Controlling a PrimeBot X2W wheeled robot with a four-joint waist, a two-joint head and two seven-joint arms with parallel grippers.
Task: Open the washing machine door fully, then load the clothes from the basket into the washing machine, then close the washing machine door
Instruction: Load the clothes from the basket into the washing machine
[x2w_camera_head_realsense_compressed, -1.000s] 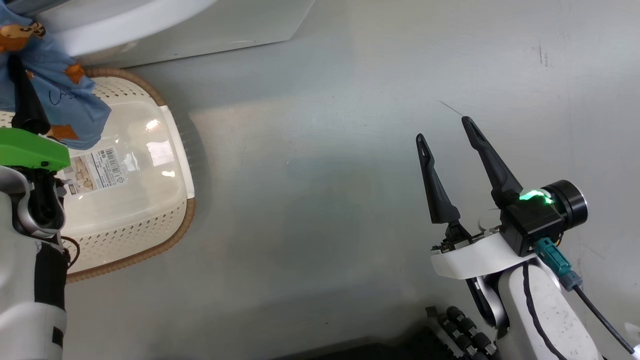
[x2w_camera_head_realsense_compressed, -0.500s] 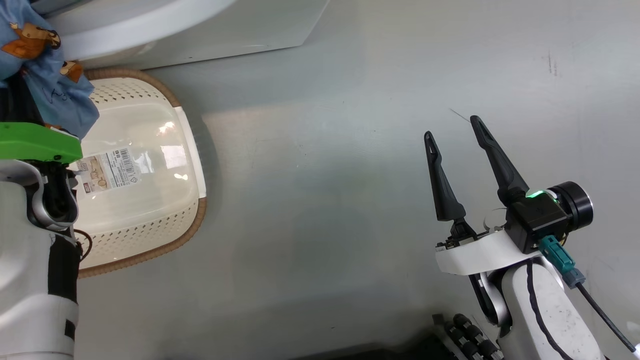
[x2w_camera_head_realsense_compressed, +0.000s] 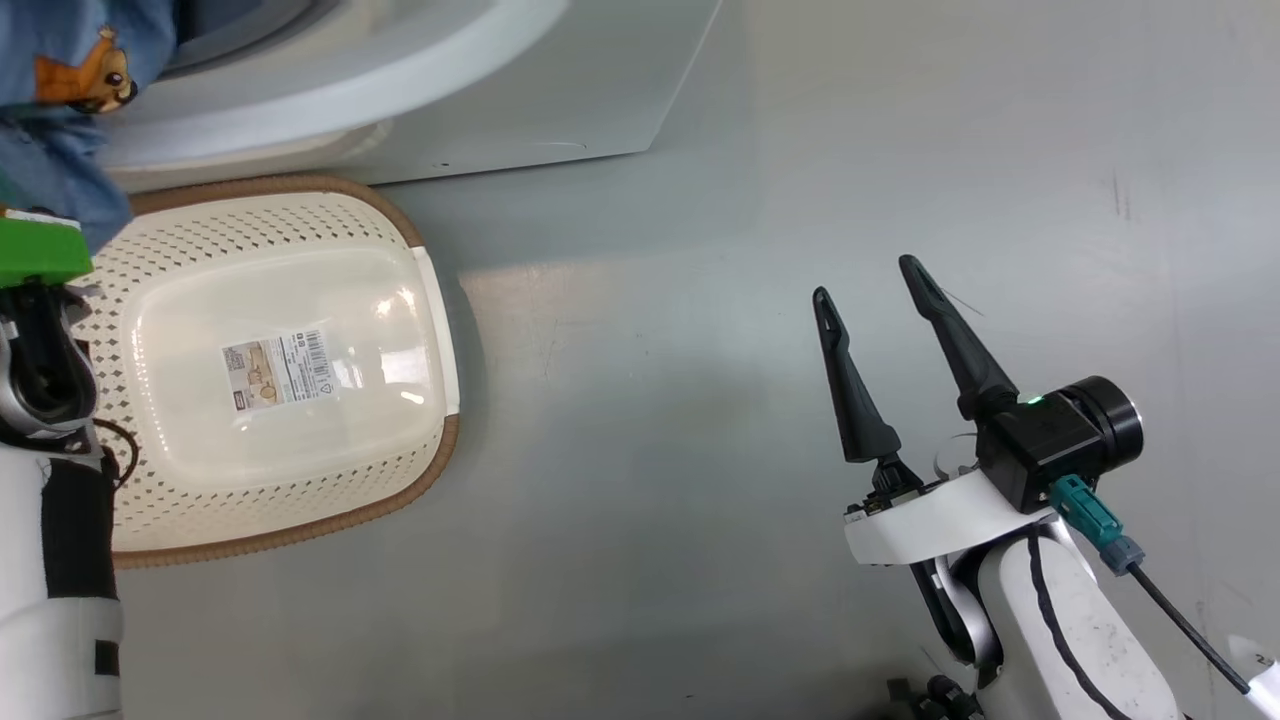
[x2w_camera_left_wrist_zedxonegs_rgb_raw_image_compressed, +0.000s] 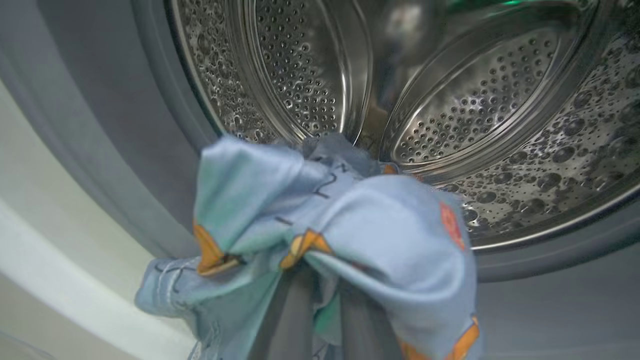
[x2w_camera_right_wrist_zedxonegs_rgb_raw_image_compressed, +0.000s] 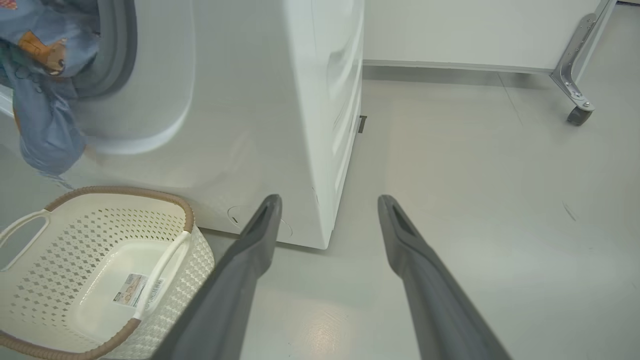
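Observation:
My left gripper (x2w_camera_left_wrist_zedxonegs_rgb_raw_image_compressed: 325, 280) is shut on a light blue garment (x2w_camera_left_wrist_zedxonegs_rgb_raw_image_compressed: 380, 225) with orange-brown animal prints, held right at the mouth of the steel drum (x2w_camera_left_wrist_zedxonegs_rgb_raw_image_compressed: 450, 100). The cloth drapes over the fingers and hides their tips. In the head view the same garment (x2w_camera_head_realsense_compressed: 60, 80) hangs at the top left before the white washing machine (x2w_camera_head_realsense_compressed: 560, 90). The cream basket (x2w_camera_head_realsense_compressed: 200, 230) stands on the floor below it, its barcode label showing on a bare bottom. My right gripper (x2w_camera_head_realsense_compressed: 865, 280) hovers open over the floor to the right. The washing machine door is out of view.
Grey floor (x2w_camera_head_realsense_compressed: 650, 400) stretches between the basket and my right arm. In the right wrist view the washing machine's corner (x2w_camera_right_wrist_zedxonegs_rgb_raw_image_compressed: 325, 210) stands just ahead of the fingers, and a white unit on a caster wheel (x2w_camera_right_wrist_zedxonegs_rgb_raw_image_compressed: 577, 115) sits at the far right.
The head camera has shifted. My left gripper has moved up from above the basket to the drum's mouth and closed on the blue garment. The right gripper stays open.

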